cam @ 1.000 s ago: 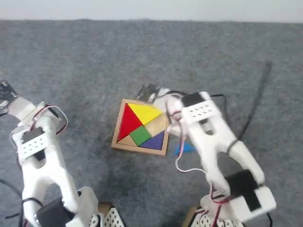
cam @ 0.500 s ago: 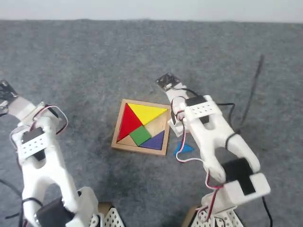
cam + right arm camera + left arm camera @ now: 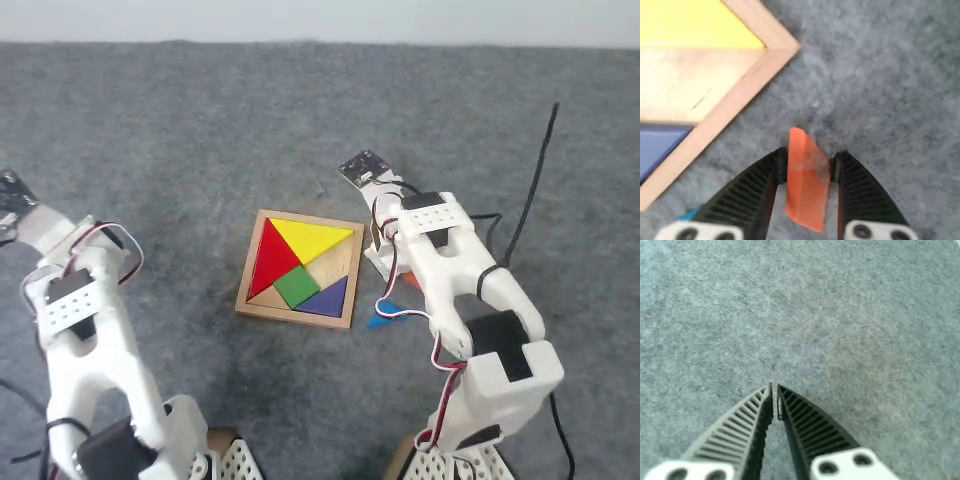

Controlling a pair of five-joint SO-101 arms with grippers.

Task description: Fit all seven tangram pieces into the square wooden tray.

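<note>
Right pincer (image 3: 810, 155) straddles the orange piece (image 3: 805, 182) just beside the tray (image 3: 297, 313); a blue piece (image 3: 383, 320) lies near the tray; left pincer (image 3: 774, 388) is clenched over the grey surface (image 3: 840, 315), well apart from the tray.

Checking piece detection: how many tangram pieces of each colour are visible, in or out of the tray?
red piece: 1
yellow piece: 1
green piece: 1
dark blue piece: 1
light blue piece: 1
orange piece: 1
Total: 6
</note>
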